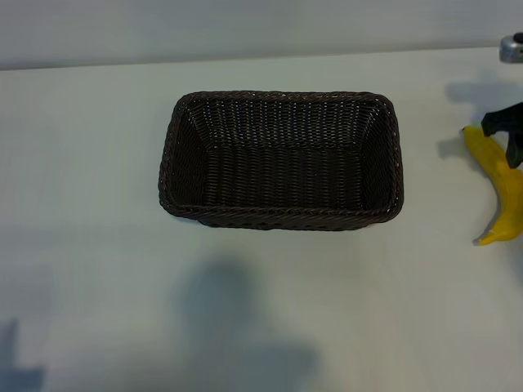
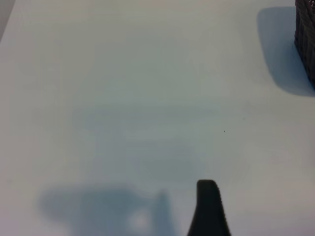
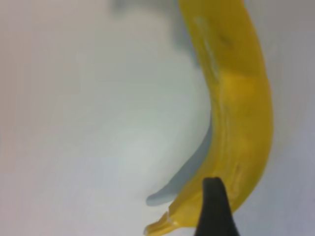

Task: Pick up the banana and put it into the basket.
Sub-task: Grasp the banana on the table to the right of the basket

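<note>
- The basket [image 1: 282, 161] sits near the middle of the white surface [image 1: 270, 310], long side running 9 to 3 o'clock, and there is nothing in it.
- The banana [image 1: 500, 189] lies flat on the surface well off to the basket's 3 o'clock, right at the edge of the exterior view. It runs roughly 12 to 6 o'clock, its lower tip hooking toward the basket.
- The right end effector [image 1: 505, 135] hangs over the banana's upper end, pointing down. Its black fingers cover that end, with their shadow falling just beside it toward 10 o'clock.
- From its wrist camera I see one dark fingertip [image 3: 214, 209] in front of the banana [image 3: 236, 118], close to the tapered stem tip. The fruit casts its own shadow on the surface, so it is not lifted.
- The right end effector stands wide apart, with nothing in it that I can see. Whether a finger already touches the peel I cannot say.
- The left end effector [image 2: 208, 209] is parked over bare surface, also spread and empty. Only a corner of the basket [image 2: 306, 42] shows at the edge of its camera.
- The step in hand looks like the reach for the banana, with no grip made yet.
- Next, I'd say, it must drop until the fingers sit on either side of the fruit, squeeze across its width, lift, and carry it toward 9 o'clock over the rim.
- The curved, smooth peel may roll or slip if it is pinched off-centre.
</note>
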